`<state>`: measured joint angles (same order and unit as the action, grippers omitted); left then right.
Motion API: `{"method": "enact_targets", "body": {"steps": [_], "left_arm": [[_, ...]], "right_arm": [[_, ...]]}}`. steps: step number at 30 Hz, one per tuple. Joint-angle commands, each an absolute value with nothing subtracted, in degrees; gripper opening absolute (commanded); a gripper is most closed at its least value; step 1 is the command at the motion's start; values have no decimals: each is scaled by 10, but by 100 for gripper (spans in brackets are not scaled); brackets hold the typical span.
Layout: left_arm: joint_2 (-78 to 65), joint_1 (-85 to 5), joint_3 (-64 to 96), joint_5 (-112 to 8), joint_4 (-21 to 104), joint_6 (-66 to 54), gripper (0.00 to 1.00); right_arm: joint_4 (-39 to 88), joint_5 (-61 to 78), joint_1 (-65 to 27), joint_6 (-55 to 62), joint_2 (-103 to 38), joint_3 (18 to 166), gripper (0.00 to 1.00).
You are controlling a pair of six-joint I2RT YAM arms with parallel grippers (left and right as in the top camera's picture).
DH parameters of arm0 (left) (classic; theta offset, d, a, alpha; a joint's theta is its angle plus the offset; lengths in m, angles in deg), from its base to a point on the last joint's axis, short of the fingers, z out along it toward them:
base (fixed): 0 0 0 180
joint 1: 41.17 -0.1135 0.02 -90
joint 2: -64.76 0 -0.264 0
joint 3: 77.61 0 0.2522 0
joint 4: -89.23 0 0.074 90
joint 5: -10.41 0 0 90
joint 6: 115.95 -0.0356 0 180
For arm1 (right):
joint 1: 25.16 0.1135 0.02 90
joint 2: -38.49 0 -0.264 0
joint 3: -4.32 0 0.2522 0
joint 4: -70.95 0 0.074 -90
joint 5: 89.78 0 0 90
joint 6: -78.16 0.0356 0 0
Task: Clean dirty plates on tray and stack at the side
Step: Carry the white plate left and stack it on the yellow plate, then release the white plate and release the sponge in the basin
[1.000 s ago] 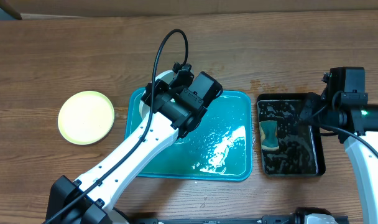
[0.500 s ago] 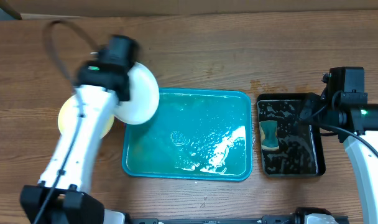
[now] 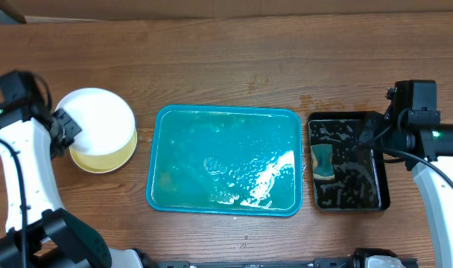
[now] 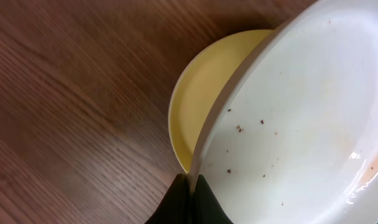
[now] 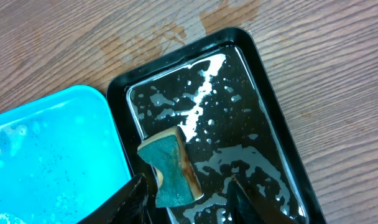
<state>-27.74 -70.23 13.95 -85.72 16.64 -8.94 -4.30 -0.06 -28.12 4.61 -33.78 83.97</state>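
My left gripper (image 3: 62, 126) is shut on the left rim of a white plate (image 3: 100, 115) and holds it tilted over the pale yellow-green plate (image 3: 111, 158), which lies on the table left of the tray. In the left wrist view the fingertips (image 4: 190, 199) pinch the white plate's rim (image 4: 301, 118); it shows a few brown specks, with the yellow-green plate (image 4: 207, 93) beneath. The teal tray (image 3: 226, 110) is wet and holds no plate. A third plate is not in view. My right gripper (image 5: 189, 202) is open high over the black tub, right of a sponge (image 5: 170, 168).
The black tub (image 3: 360, 186) stands right of the tray, wet inside, with the teal sponge (image 3: 322, 161) at its left side. In the right wrist view the tub (image 5: 251, 143) lies beside the tray's edge (image 5: 46, 143). Bare wooden table lies all around.
My left arm has carried the white plate from the tray's back left corner leftward, to over the yellow-green plate. The right arm has not moved.
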Motion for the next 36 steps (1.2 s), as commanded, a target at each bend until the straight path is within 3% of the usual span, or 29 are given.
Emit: {"method": "enact_targets", "body": {"steps": [1,7,8,10,11,12,21,25,27,28,29,30,31,33,36], "left_arm": [[-296,-726,112,-814,186,-75,4],[-326,-738,102,-814,195,-75,4],[-328,-738,102,-813,194,-75,10],[-328,-738,102,-808,194,-75,43],[-328,-738,102,-800,194,-75,54],[-328,-738,102,-792,194,-75,59],[-261,-713,104,-651,193,-107,66],[-188,-662,105,-650,194,-137,67],[-150,-627,105,-652,194,-166,68],[-135,-609,105,-660,192,-177,74],[-123,-593,105,-676,187,-183,95],[-111,-576,105,-699,174,-183,100],[-103,-565,105,-716,157,-182,100],[-95,-552,105,-728,110,-177,100],[-93,-550,103,-725,36,-163,100]], "right_arm": [[-43,-3,-282,44,-338,857,44],[-45,-4,-282,44,-338,857,44],[-45,-3,-282,44,-338,857,44],[-47,-4,-282,44,-338,857,44],[-47,-4,-282,44,-338,857,44],[-47,-4,-282,44,-338,857,44],[-44,11,-281,40,-338,857,50],[-20,105,-281,-20,-338,857,51],[1,152,-280,-45,-340,857,55],[11,163,-280,-49,-341,857,58],[22,166,-280,-49,-343,857,60],[28,166,-280,-49,-345,857,62],[31,166,-280,-49,-347,857,68],[14,162,-280,-49,-351,857,98],[-39,146,-280,-48,-351,857,100]]}}
